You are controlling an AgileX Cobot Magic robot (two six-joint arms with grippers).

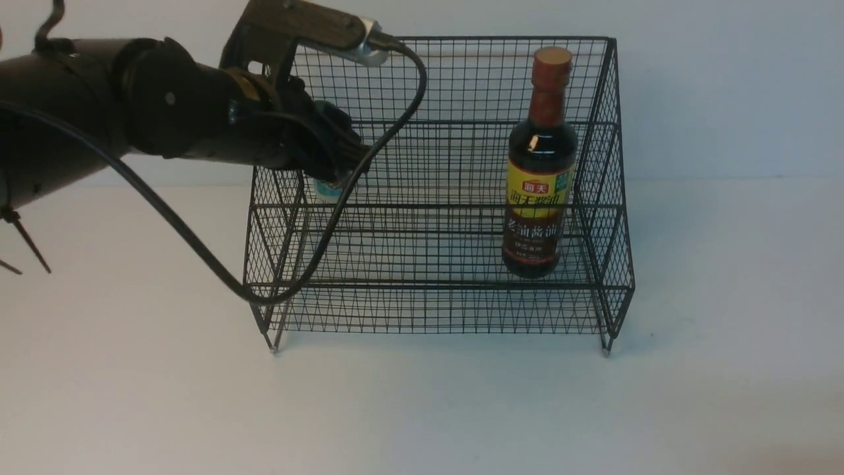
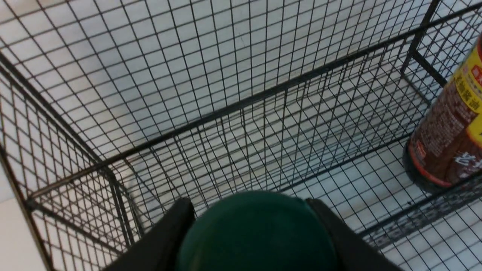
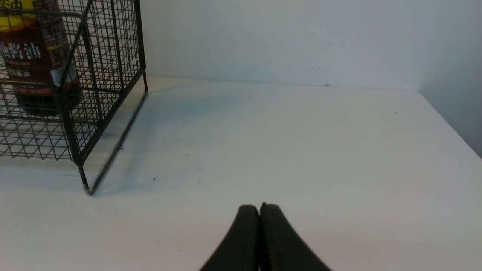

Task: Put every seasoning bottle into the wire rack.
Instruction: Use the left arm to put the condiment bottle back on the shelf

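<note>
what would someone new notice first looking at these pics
The big black wire rack in the centre dominates, with the tall soy-sauce bottle standing upright in its right end. Next comes the left arm stretched in from the left, its jaws shut on the green-lidded shaker jar at the rack's left end.

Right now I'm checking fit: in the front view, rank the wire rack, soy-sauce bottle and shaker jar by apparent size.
1. wire rack
2. soy-sauce bottle
3. shaker jar, mostly hidden, so its rank is tentative
</note>
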